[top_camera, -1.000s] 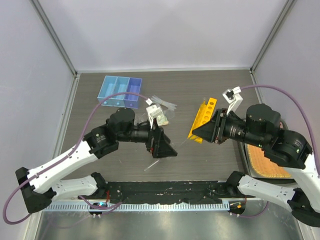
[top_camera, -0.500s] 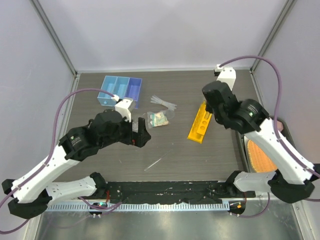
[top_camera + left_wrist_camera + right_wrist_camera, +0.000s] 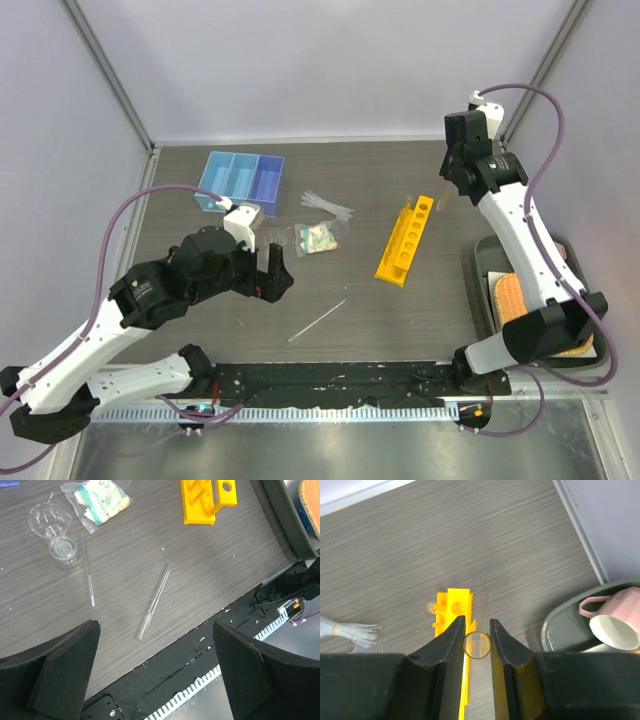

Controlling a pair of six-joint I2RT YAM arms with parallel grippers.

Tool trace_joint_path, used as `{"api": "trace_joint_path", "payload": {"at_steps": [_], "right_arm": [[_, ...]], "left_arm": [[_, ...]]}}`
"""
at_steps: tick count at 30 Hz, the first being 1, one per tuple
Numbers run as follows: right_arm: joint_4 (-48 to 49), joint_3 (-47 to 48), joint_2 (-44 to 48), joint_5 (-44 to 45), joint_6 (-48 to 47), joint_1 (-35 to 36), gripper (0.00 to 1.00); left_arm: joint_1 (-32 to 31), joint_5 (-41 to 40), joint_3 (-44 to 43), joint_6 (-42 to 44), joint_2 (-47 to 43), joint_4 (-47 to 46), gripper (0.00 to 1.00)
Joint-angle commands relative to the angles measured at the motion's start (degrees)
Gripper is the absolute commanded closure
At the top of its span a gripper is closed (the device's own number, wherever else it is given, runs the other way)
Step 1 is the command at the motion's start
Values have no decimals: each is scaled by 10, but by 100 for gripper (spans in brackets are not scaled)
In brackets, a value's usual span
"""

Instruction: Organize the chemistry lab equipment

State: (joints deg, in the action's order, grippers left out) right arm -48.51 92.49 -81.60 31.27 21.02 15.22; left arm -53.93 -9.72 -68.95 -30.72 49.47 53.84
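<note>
1. One clear tube [image 3: 477,646] is pinched between the fingers [image 3: 447,655] of your right gripper [image 3: 476,622]. From the wrist you look straight down its round open end.
2. Your right gripper hangs up in the air over the far end of the rack [image 3: 452,602].
3. That yellow rack lies slanted on the table [image 3: 400,310], toward the right side. You can see its round holes from the top.
4. A second tube [image 3: 155,600] lies flat on the table, right under your left gripper [image 3: 155,629].
5. Your left gripper has its jaws spread wide and has nothing in them.
6. A thin rod [image 3: 90,580] lies just left of the second tube. At its far end stand a tiny beaker [image 3: 63,550] and a round clear dish [image 3: 48,519], just beside each other.
7. The packet [image 3: 97,500] with green and beige stuff lies next to the dish. The droppers [image 3: 328,207] lie in a bunch a little farther back.
8. The blue tray [image 3: 240,182] is at the back left.
9. The pink cup [image 3: 617,625] rests in the gray tray [image 3: 555,625] at the right, and the orange mat [image 3: 508,298] is there too.
</note>
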Motion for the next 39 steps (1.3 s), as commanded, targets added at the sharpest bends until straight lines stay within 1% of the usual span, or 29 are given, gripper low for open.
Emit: {"api": "trace_joint_path", "payload": {"at_steps": [1,10,18,26,39], "right_arm": [[58,33,-40,-51,-12,-12,96],[75,57,-105,-67,-24,-16,97],[81,52,-124,-67,-28,-20,97],[85,12,-116,-59,-29,-20,97],[135,-73,-124,-62,-8,-20,97]], "left_arm": [[0,7,-6,25,5,-23,0],[1,4,-7,50,27,-35,0],[1,-1,-8,58,35,-38,0],[1,0,-5,59,35,-40,0],[1,0,7,59,26,-37,0]]}}
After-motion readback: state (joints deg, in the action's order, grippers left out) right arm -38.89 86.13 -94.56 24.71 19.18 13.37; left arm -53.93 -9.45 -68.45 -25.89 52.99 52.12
